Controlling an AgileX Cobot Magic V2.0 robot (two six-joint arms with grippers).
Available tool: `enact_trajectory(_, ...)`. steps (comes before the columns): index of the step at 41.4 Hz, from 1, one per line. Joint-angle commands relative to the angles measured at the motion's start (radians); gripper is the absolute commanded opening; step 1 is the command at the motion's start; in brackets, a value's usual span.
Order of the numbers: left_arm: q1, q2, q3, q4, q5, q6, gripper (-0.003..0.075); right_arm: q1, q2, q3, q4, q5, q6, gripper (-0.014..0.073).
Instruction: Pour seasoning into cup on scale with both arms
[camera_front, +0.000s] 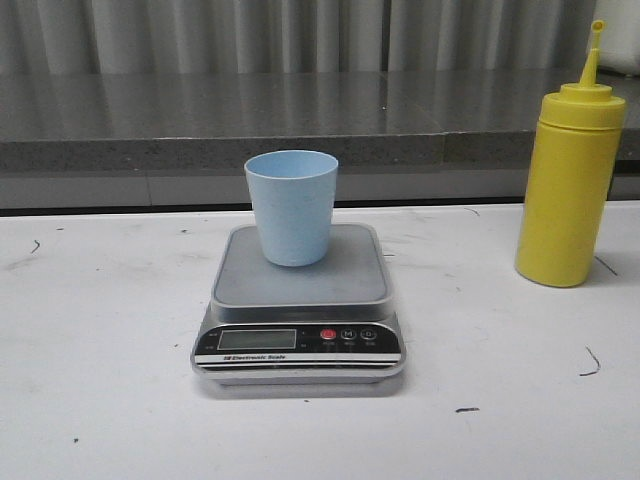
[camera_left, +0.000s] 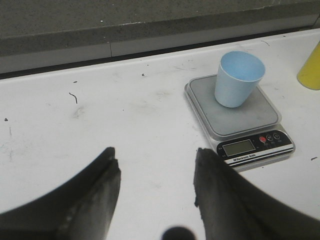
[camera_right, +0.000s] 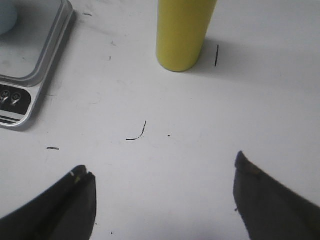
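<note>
Front view takes in the white tabletop (camera_front: 100, 330) first, scuffed with a few dark marks and bearing everything else. Next in size is the seasoning (camera_front: 568, 180), a tall yellow squeeze bottle standing upright at the robot's right, well apart from the scale (camera_front: 300, 305), its nozzle pointing up; it stands on the right arm's side, probably so that arm can grasp it. The scale sits at the centre with its display and buttons facing the robot, likely so the reading stays visible during pouring. On the rear part of its platform stands the cup (camera_front: 291, 205), upright, mouth open and apparently empty, already placed to receive the pour. Neither arm shows in the front view. The left end effector (camera_left: 156, 187) hangs over bare tabletop with its fingers spread apart, holding nothing, the cup and scale ahead of it. The right end effector (camera_right: 162, 197) is likewise wide apart and empty, the bottle's base ahead of it, untouched.
</note>
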Motion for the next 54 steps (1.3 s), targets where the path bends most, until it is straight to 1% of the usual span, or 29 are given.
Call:
enact_trajectory(1, 0.0, 0.004, -0.025, -0.004, -0.072, -0.006, 0.0346, -0.002, -0.07, -0.034, 0.004, -0.008, -0.013, 0.0582)
enact_trajectory(7, 0.0, 0.004, -0.025, -0.004, -0.072, -0.006, 0.0346, -0.002, -0.161, -0.034, 0.02, 0.028, -0.013, 0.0582)
enact_trajectory(14, 0.0, 0.004, -0.025, -0.004, -0.072, -0.006, 0.0346, -0.002, -0.212, -0.034, 0.012, 0.058, -0.037, 0.0582)
enact_trajectory(54, 0.0, 0.004, -0.025, -0.004, -0.072, -0.006, 0.0346, -0.002, -0.217, -0.034, 0.012, 0.059, -0.048, 0.0582)
